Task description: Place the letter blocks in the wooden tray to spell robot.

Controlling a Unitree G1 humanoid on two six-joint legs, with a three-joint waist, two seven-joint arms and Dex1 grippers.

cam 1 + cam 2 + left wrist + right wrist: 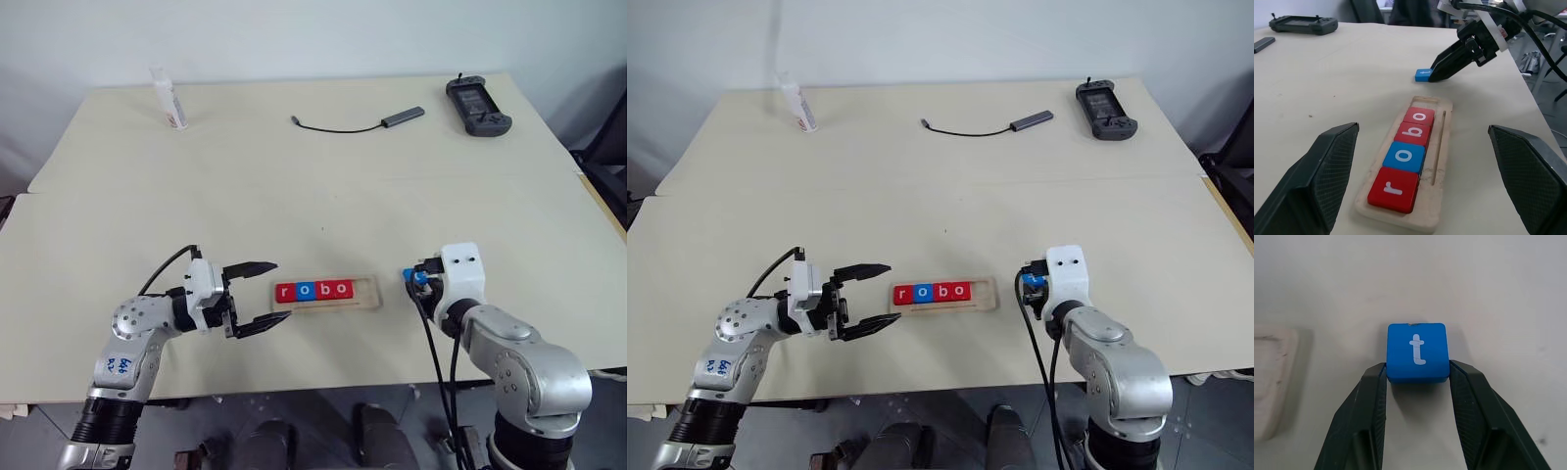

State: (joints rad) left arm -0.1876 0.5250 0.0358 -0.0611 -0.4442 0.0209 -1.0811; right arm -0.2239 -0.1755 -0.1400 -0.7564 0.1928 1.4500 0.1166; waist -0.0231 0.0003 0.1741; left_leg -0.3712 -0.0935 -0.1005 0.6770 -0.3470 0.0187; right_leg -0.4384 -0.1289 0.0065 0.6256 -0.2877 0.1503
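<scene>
The right gripper [1418, 377] has its two black fingers closed on the small blue square block marked with a white "t" [1417, 352], pinching it by two opposite side faces near its rear edge. From the left wrist view the block appears to rest on or just above the pale table top [323, 186], near the empty end of the long pale wooden tray with a raised rim [1442, 161].

Risks, as judged:
- The hold is shallow. A tilt during lifting could let the block pivot or slip out.
- The one free slot lies at the tray's end. A low approach could catch the block on the rim and shove the tray, disturbing the seated blocks.
- The block could go in turned, leaving the letter out of line with its neighbours.

The left gripper [257, 294] hovers just beside the tray's other end, fingers spread wide and holding nothing.

The tray holds four flat blocks in a row, touching: red "r" [1393, 188], blue "o" [1404, 156], red "b" [1413, 133], red "o" [1419, 116].
</scene>
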